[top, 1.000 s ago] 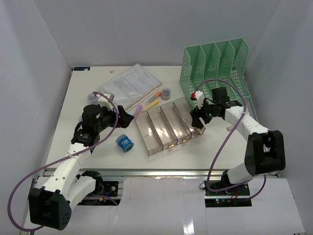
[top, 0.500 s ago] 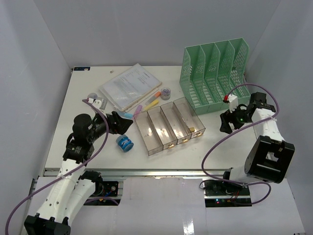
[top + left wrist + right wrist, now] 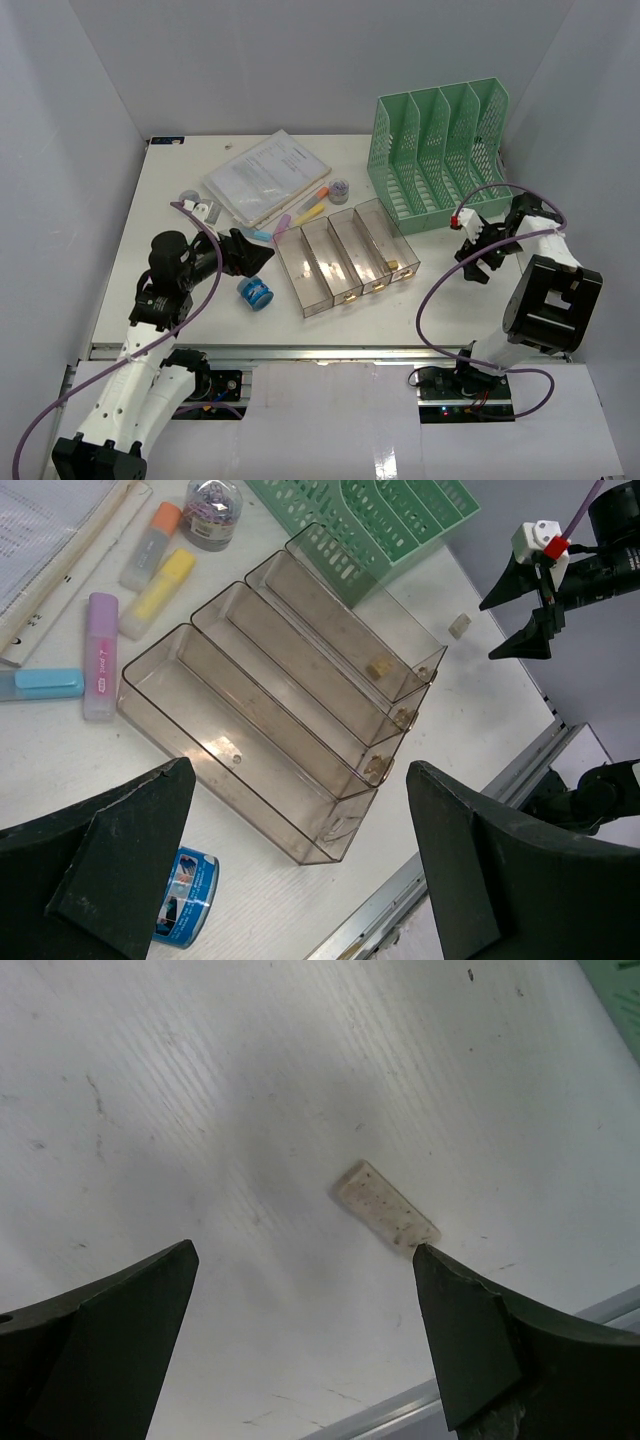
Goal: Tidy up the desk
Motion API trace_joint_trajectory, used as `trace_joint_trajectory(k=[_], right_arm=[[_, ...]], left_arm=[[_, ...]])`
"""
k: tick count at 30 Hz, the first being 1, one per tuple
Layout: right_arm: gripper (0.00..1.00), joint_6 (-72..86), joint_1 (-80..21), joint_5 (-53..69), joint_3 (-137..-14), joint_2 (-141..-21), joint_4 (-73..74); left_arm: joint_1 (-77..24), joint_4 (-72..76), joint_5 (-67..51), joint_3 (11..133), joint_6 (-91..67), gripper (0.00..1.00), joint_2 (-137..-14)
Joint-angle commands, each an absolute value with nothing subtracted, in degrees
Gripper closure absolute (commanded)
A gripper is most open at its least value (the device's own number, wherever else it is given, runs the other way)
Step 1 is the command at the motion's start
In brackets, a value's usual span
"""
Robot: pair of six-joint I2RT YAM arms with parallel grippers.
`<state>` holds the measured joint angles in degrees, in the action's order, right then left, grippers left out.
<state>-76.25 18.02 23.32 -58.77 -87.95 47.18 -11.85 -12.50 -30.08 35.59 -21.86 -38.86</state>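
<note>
The desk point(image 3: 170, 170) is a white tabletop with a metal rail point(image 3: 300, 352) along its front. My right gripper point(image 3: 478, 258) is open near the desk's right edge. In the right wrist view its fingertips point(image 3: 304, 1248) straddle bare desk, and a small beige eraser point(image 3: 387, 1204) lies just past the right fingertip. My left gripper point(image 3: 255, 256) is open and empty above the desk, left of the clear four-compartment tray point(image 3: 345, 258). In the left wrist view it point(image 3: 298, 765) points across the tray. The eraser point(image 3: 459, 626) also shows there.
A mint-green mesh file rack point(image 3: 440, 150) stands at the back right. A booklet point(image 3: 262, 175), highlighters point(image 3: 308, 207), a clip jar point(image 3: 340, 190) and a small grey item point(image 3: 200, 205) lie behind the tray. A blue tape roll point(image 3: 255, 292) lies left of it. A small brass piece sits in the rightmost compartment.
My right gripper left the tray's right end, swung right and came down over the eraser. My left arm drew back a little, then held still.
</note>
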Motion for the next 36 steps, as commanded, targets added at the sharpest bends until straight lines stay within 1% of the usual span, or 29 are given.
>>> trace_joint_trajectory(k=[1, 14, 17, 21, 29, 31, 33, 36], right_arm=[[0.06, -93.9, 18.3, 17.8, -60.8, -90.7, 48.8], [0.11, -102.9, 18.3, 17.5, -66.0, -99.8, 46.9], [0.13, -104.8, 18.2, 18.5, -66.9, -102.2, 48.3], [0.19, -105.1, 18.0, 18.8, -67.7, -104.3, 48.5], [0.36, -105.8, 17.9, 19.4, -67.8, -106.6, 49.7], [0.45, -106.0, 17.8, 19.7, -66.6, -106.3, 49.7], [0.51, -105.7, 17.8, 20.6, -65.8, -105.9, 49.6], [0.63, -105.0, 17.8, 23.0, -64.0, -104.2, 49.5]], left_arm=[[-10.8, -12.2, -31.1, 35.2, -22.2, 0.02, -39.1], [-10.7, -12.2, -25.8, 34.6, -21.1, 0.02, -40.9], [-10.7, -12.0, -24.0, 34.6, -20.6, 0.02, -41.4], [-10.7, -12.0, -22.8, 34.4, -20.3, 0.02, -41.9], [-10.7, -11.5, -22.4, 34.2, -19.9, 0.02, -42.9], [-10.7, -11.4, -22.7, 34.1, -19.9, 0.02, -43.1], [-10.7, -11.2, -22.9, 34.1, -19.9, 0.02, -43.3], [-10.7, -11.1, -23.2, 34.1, -20.0, 0.02, -43.2]])
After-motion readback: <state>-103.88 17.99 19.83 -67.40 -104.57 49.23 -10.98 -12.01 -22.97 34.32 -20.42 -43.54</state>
